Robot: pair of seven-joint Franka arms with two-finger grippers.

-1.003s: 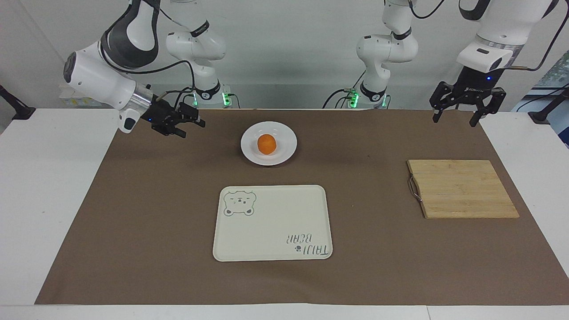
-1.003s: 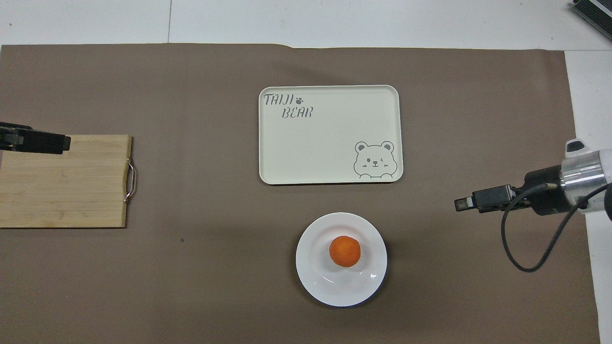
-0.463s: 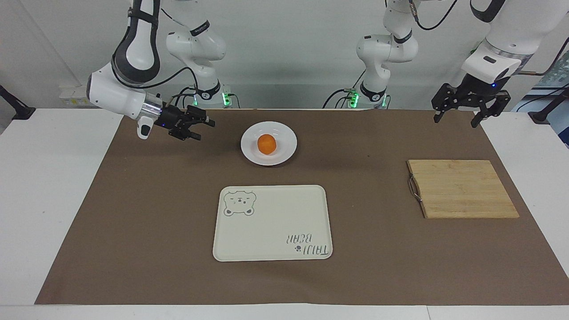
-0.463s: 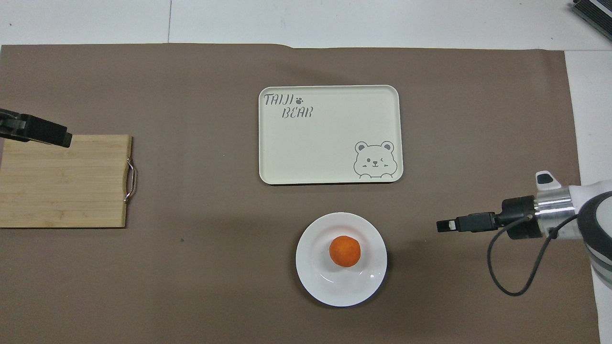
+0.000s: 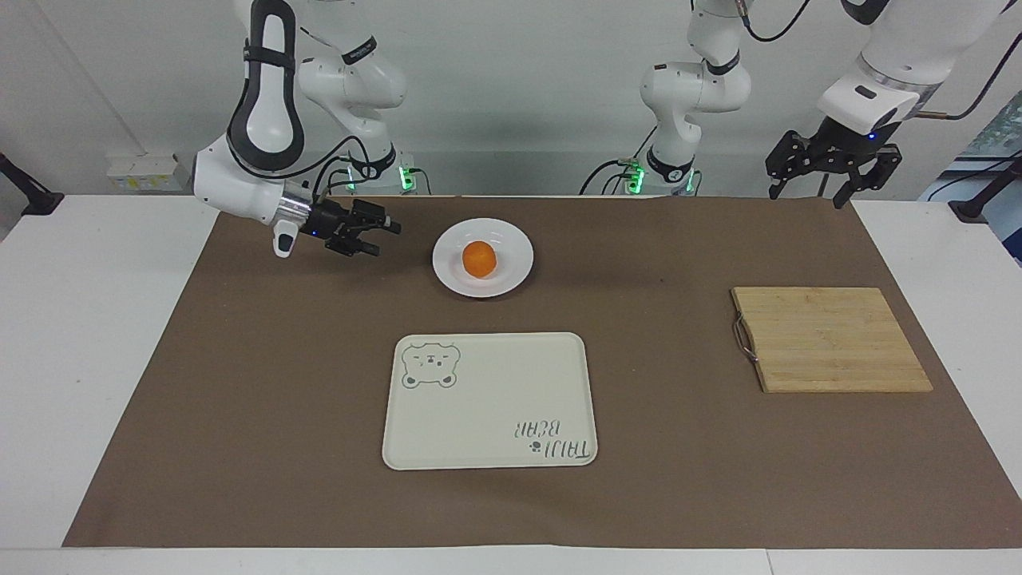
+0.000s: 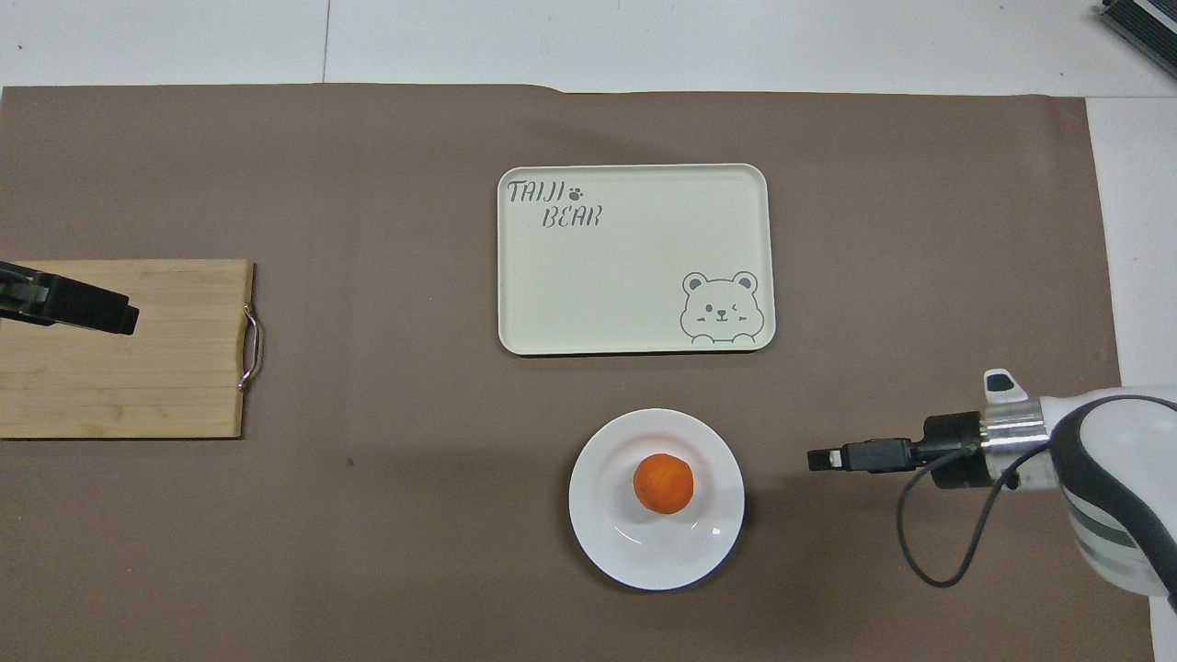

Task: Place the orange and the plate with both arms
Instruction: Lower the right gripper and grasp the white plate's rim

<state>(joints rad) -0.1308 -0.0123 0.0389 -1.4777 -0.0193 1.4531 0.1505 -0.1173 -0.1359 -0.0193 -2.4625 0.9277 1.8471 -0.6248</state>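
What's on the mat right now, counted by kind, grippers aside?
Fruit: 1, the orange
Round dishes: 1, the plate under it
Rectangular trays: 1, the bear tray
Wooden boards: 1, the cutting board
Total: 4

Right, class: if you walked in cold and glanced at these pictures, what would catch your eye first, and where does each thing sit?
The orange stands out first, sitting in the middle of the white plate near the robots. The right gripper, fingers open, hangs low over the brown mat beside the plate, pointing at it. Next, the cream bear tray lies farther from the robots, and the wooden board lies toward the left arm's end, where the open left gripper hangs raised.
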